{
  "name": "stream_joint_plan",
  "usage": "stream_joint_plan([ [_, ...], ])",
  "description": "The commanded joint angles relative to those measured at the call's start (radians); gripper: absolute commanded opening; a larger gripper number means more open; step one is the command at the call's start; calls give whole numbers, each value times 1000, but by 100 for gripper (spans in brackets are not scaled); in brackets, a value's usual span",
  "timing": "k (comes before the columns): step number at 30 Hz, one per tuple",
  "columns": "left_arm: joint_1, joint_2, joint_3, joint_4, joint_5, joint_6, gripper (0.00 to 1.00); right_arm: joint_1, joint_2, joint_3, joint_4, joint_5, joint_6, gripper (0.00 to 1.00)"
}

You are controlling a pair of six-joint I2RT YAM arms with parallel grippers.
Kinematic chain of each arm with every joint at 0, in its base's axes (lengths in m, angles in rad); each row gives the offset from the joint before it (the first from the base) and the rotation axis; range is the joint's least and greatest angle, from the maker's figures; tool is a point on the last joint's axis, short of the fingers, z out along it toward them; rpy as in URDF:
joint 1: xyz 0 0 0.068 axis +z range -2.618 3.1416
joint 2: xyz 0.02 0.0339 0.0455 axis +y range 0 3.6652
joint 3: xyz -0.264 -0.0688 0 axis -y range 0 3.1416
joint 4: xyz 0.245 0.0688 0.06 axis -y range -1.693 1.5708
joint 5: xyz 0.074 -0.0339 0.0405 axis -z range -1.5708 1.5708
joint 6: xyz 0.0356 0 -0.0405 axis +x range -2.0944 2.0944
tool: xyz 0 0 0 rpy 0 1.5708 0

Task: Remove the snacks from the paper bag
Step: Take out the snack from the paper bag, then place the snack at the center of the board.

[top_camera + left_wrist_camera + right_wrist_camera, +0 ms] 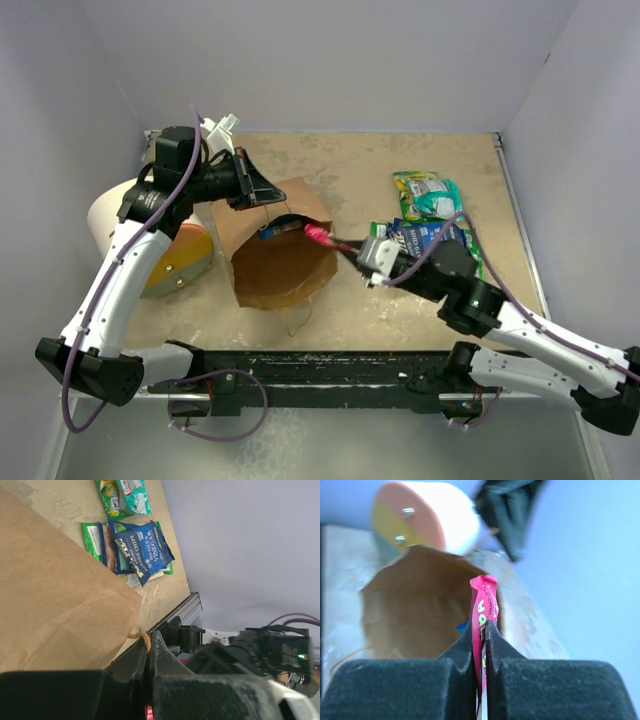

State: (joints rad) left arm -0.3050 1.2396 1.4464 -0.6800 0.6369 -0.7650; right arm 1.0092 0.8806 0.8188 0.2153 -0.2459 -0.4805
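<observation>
Our right gripper (345, 246) pinches the pink packet (318, 235) at the mouth of the paper bag (280, 270), its length pointing inward, while our left gripper (262, 196) clamps the bag's cord handle towards the table's (380, 160) far-left corner

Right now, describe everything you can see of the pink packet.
The pink packet is small, flat and glossy, with white lettering and a crimped top edge. The right pincer is shut on its lower part, holding it edge-on to the wrist camera, at the open mouth of the paper bag.
</observation>
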Motion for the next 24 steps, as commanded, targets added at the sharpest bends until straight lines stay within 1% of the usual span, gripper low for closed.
stream_joint_plan([
  [1, 10, 2, 31, 18, -8, 7, 0, -4, -11, 63, -17, 658, 234, 0],
  [2, 10, 1, 29, 17, -8, 9, 0, -10, 19, 93, -30, 849, 290, 0],
  [3, 10, -1, 29, 15, -6, 10, 0, -35, 60, 135, -77, 1005, 344, 0],
  [4, 9, -4, 29, 11, -5, 10, 0, -84, 104, 195, -176, 1075, 404, 0],
  [6, 10, -9, 30, 7, -6, 10, 0, -202, 187, 290, -361, 1082, 565, 0],
  [9, 10, -18, 28, 3, -7, 10, 0, -374, 285, 343, -565, 1033, 749, 0],
  [11, 9, -21, 31, 1, -5, 10, 0, -453, 352, 358, -656, 971, 787, 0],
  [12, 10, -21, 31, -1, -2, 9, 0, -475, 392, 367, -722, 965, 801, 0],
  [14, 10, -21, 32, 0, 1, 7, 0, -503, 467, 385, -796, 976, 801, 0],
  [16, 10, -19, 30, 3, 7, 5, 0, -514, 530, 383, -832, 1022, 792, 0],
  [19, 10, -15, 30, 8, 16, 2, 0, -525, 592, 348, -793, 1086, 748, 2],
  [22, 10, -14, 30, 12, 25, -2, 0, -528, 645, 353, -789, 1101, 735, 9],
  [24, 10, -14, 28, 11, 27, -2, 0, -527, 673, 373, -810, 1070, 739, 19],
])
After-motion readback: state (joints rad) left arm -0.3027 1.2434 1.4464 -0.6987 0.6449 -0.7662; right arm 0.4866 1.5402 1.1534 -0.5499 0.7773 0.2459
